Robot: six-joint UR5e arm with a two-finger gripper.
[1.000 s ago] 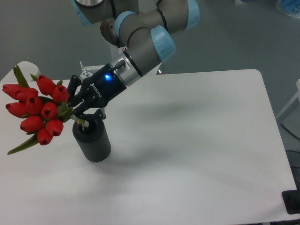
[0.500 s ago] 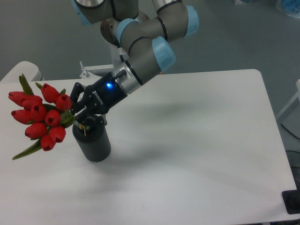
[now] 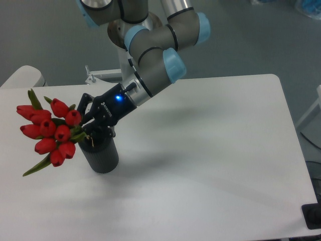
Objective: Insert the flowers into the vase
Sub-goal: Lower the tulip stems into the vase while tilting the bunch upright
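From the fixed camera, the gripper (image 3: 86, 125) is clamped on the stems of the flowers (image 3: 49, 133), right above the mouth of the vase (image 3: 101, 153). The bunch lies tilted, its long axis running from the stem ends at the vase rim out to the left, with the red buds pointing left and slightly down. The vase stands upright on the white table (image 3: 200, 165), near its left side.

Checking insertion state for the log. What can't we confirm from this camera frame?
- Stem ends of the flowers: hidden in the camera view behind the gripper and the rim of the vase, so depth inside is unknown.
- Fingertips: dark against the dark vase, grip on the stems unclear.
- Vase interior: blocked by the gripper.
- Arm base: cut off by the top edge.
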